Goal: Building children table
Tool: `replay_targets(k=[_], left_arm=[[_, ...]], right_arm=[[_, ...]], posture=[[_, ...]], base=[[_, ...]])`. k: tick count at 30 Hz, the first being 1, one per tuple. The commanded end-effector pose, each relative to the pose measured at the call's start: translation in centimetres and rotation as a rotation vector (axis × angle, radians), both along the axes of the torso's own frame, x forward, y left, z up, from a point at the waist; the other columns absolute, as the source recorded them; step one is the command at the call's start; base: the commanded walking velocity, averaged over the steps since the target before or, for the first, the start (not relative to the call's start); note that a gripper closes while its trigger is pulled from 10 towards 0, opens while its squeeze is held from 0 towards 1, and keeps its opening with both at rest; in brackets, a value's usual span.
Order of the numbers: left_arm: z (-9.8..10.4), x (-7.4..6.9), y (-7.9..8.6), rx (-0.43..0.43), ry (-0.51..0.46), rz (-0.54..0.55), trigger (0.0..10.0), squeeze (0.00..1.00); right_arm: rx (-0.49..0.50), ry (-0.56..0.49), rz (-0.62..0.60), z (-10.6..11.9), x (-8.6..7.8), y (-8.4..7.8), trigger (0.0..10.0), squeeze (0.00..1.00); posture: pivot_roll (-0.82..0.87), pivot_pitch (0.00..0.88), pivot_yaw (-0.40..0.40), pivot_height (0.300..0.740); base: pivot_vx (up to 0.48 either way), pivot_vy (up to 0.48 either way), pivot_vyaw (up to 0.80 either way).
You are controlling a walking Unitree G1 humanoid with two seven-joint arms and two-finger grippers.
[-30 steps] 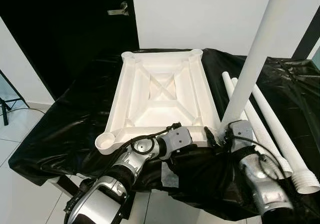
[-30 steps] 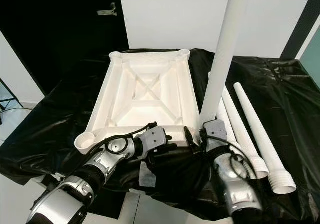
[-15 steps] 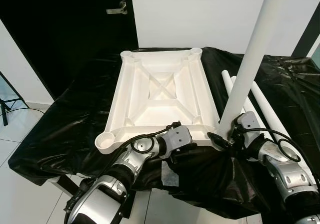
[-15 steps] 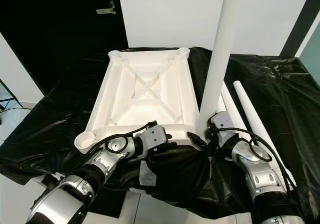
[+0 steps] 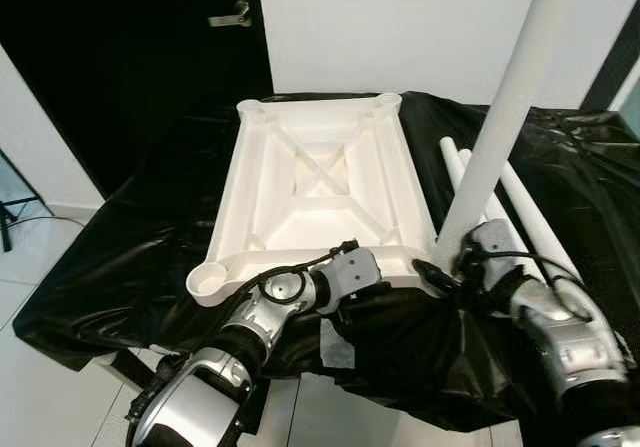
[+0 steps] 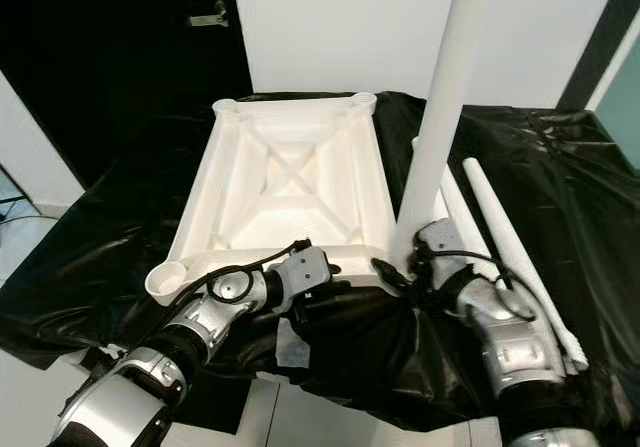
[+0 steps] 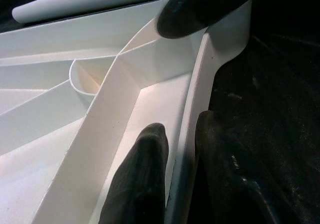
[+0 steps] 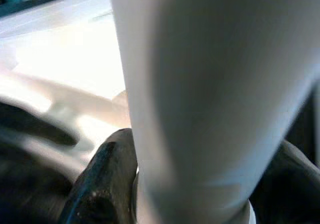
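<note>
Black-draped bench (image 5: 120, 257), right gripper (image 5: 447, 268) clasping upright leg (image 5: 500, 117), left gripper (image 7: 172, 149) pinching tabletop (image 5: 320, 182) rim

The upturned tabletop (image 5: 318, 189) lies on the sheeted table (image 5: 120, 257), an upright leg (image 5: 495, 117) at its near-right corner, three legs (image 5: 535, 222) lying beyond.

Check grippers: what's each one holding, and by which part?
Right gripper clamps the upright table leg near its bottom end, at the tabletop's near right corner. Left gripper pinches the near rim of the upside-down white tabletop.
</note>
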State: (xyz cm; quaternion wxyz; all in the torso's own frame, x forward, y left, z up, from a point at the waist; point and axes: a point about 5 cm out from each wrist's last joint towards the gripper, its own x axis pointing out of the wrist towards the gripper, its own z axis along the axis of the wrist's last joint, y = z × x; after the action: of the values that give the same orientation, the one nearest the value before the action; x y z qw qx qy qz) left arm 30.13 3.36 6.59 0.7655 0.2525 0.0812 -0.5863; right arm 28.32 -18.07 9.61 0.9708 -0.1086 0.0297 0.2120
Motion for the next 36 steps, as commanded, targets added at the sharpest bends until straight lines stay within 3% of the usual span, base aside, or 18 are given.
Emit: replay_targets(k=[1, 6, 7, 12, 18, 19, 20, 21, 22, 27, 28, 36], left_arm=[[-6.2, -4.0, 1.9, 0.202, 0.278, -0.036, 10.0, 0.00], [-6.1, -3.9, 1.9, 0.201, 0.276, -0.034, 10.0, 0.00], [-6.1, -3.9, 2.0, 0.203, 0.275, -0.032, 10.0, 0.00], [-6.2, -3.9, 2.2, 0.211, 0.276, -0.035, 10.0, 0.00], [-6.1, -3.7, 2.2, 0.211, 0.269, -0.030, 10.0, 0.00], [-6.0, -3.7, 2.2, 0.211, 0.269, -0.029, 10.0, 0.00], [-6.0, -3.7, 2.2, 0.211, 0.269, -0.029, 10.0, 0.00], [-6.1, -3.7, 2.2, 0.211, 0.269, -0.029, 10.0, 0.00], [-6.1, -3.8, 2.3, 0.212, 0.270, -0.029, 10.0, 0.00], [-6.3, -3.9, 2.4, 0.215, 0.275, -0.030, 10.0, 0.00], [-6.2, -3.9, 2.4, 0.215, 0.275, -0.030, 10.0, 0.00], [-6.1, -3.8, 2.2, 0.210, 0.275, -0.036, 10.0, 0.00]], right_arm=[[-0.005, 0.019, -0.115, -1.9, -1.1, 0.8, 0.0, 0.00], [0.012, 0.014, -0.148, -2.4, -1.8, 1.6, 0.0, 0.00], [0.047, 0.005, -0.202, -2.6, -2.0, 2.3, 0.0, 0.00], [0.138, -0.048, -0.401, -1.9, -1.2, 3.0, 0.0, 0.00], [0.146, -0.035, -0.454, -2.2, -0.8, 3.4, 0.0, 0.00], [0.144, -0.035, -0.459, -2.2, -0.8, 3.4, 7.6, 0.00], [0.144, -0.035, -0.459, -2.2, -0.8, 3.4, 7.6, 0.00], [0.132, -0.047, -0.457, -2.2, -0.9, 3.4, 10.0, 0.00], [0.127, -0.063, -0.440, -2.0, -0.9, 3.4, 10.0, 1.00], [0.089, -0.095, -0.370, -1.5, -0.7, 3.4, 10.0, 1.00], [0.059, -0.109, -0.329, -1.2, -0.5, 3.0, 10.0, 0.00], [-0.052, -0.170, -0.186, 0.5, 0.6, 0.5, 10.0, 0.00]], posture=[[-0.03, 0.000, 0.006, 0.740], [-0.02, 0.000, 0.006, 0.740], [-0.02, 0.000, 0.007, 0.740], [-0.02, 0.000, 0.007, 0.740], [-0.01, 0.000, 0.006, 0.740], [-0.01, 0.000, 0.007, 0.740], [-0.01, 0.000, 0.007, 0.740], [-0.01, 0.000, 0.009, 0.740], [-0.02, 0.000, 0.013, 0.740], [-0.02, 0.000, 0.013, 0.740], [-0.02, 0.000, 0.015, 0.740], [-0.04, 0.000, 0.020, 0.740]], base=[[0.000, 0.000, 0.00], [0.000, 0.000, 0.00], [0.000, 0.000, 0.00], [0.000, 0.000, 0.00], [0.000, 0.000, 0.00], [0.000, 0.000, 0.00], [0.000, 0.000, 0.00], [0.000, 0.000, 0.00], [0.000, 0.000, 0.00], [0.000, 0.000, 0.00], [0.000, 0.000, 0.00], [0.000, 0.000, 0.00]])
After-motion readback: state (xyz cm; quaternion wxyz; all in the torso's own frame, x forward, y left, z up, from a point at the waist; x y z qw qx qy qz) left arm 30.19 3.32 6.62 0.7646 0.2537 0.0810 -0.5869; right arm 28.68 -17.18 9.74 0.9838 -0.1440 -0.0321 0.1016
